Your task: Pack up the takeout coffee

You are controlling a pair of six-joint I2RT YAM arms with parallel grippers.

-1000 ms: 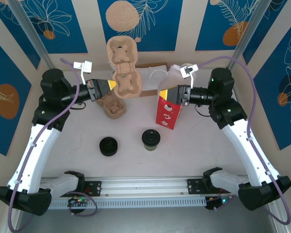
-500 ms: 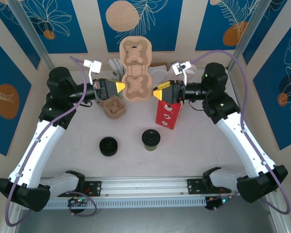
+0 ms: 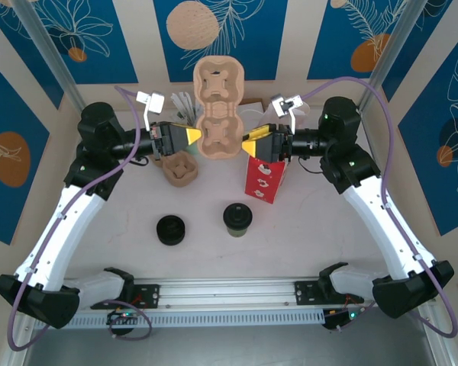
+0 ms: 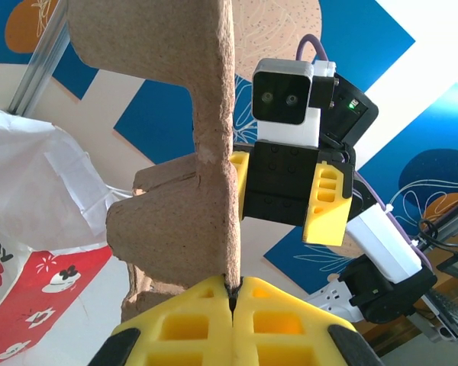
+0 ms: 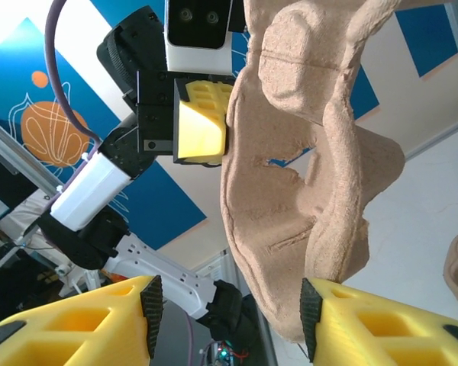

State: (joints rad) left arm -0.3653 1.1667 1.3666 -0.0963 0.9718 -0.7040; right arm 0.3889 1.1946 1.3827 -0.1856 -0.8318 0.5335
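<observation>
The takeout coffee (image 3: 237, 217), a short dark cup with a black lid, stands on the table in front of the red-and-white bag (image 3: 264, 174). My left gripper (image 3: 192, 137) is shut on the edge of a tan pulp cup carrier (image 3: 218, 113) and holds it upright in the air. In the left wrist view the yellow jaws (image 4: 235, 287) pinch the carrier (image 4: 175, 206) at its thin rim. My right gripper (image 3: 249, 142) is open at the carrier's right side. In the right wrist view the carrier (image 5: 305, 191) hangs between the spread fingers (image 5: 225, 316), closest to the right pad (image 5: 311, 320).
A low stack of black lids (image 3: 171, 229) sits left of the coffee. More pulp carriers (image 3: 180, 169) are stacked below the left gripper. The bag (image 4: 46, 278) stands open under the right gripper. White bags (image 3: 248, 116) lie at the back wall.
The left arm has carried the pulp carrier rightward and slightly up. The right gripper has swung left from the bag's top to the carrier's right edge.
</observation>
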